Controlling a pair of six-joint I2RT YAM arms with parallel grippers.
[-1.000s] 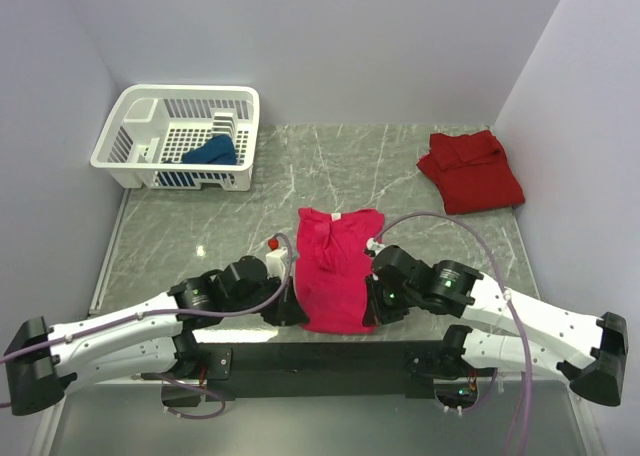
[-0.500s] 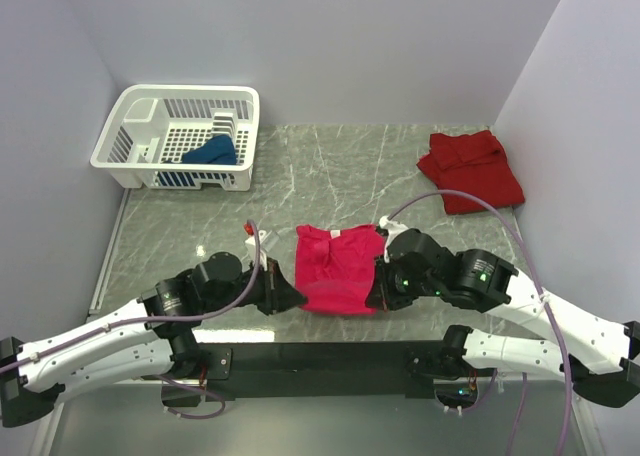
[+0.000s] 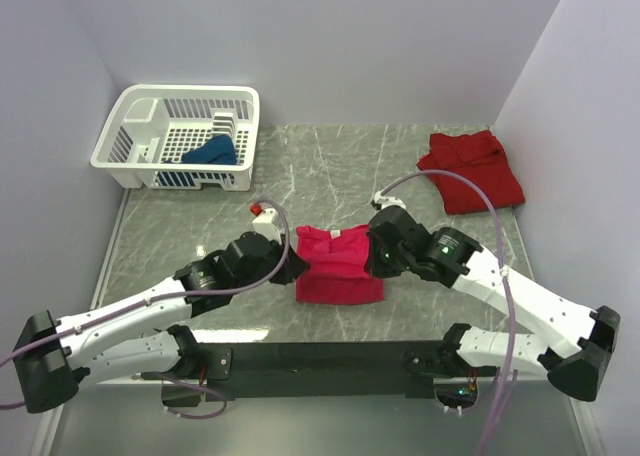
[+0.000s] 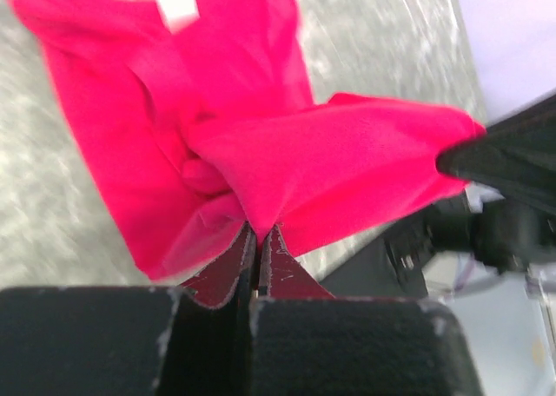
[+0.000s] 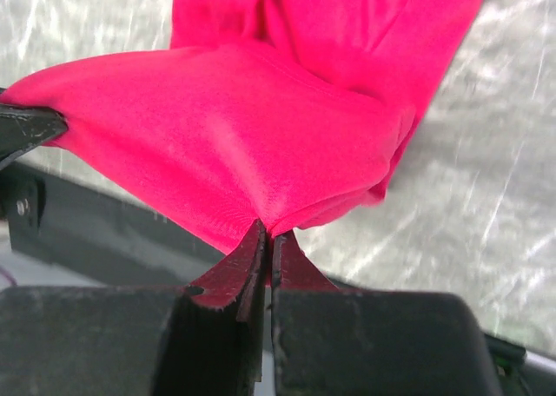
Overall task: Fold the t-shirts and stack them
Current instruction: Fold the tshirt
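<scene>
The magenta t-shirt [image 3: 338, 267] lies at the near middle of the table, its near half lifted and doubled back over the rest. My left gripper [image 3: 296, 266] is shut on its left hem corner, the cloth pinched at the fingertips [image 4: 258, 237]. My right gripper [image 3: 376, 259] is shut on the right hem corner [image 5: 269, 227]. The hem stretches taut between both grippers above the collar part [image 4: 178, 8]. The darker red t-shirt [image 3: 470, 169] lies folded at the far right. The dark blue t-shirt [image 3: 210, 152] lies bunched in the white basket [image 3: 180, 134].
The basket stands at the far left corner against the wall. Walls close the table on the left, back and right. The black base bar [image 3: 330, 356] runs along the near edge. Purple cables arc over both arms.
Both grippers have carried the shirt's near hem away from me over the shirt, halving its visible length. Both arms have reached further out over the table.
</scene>
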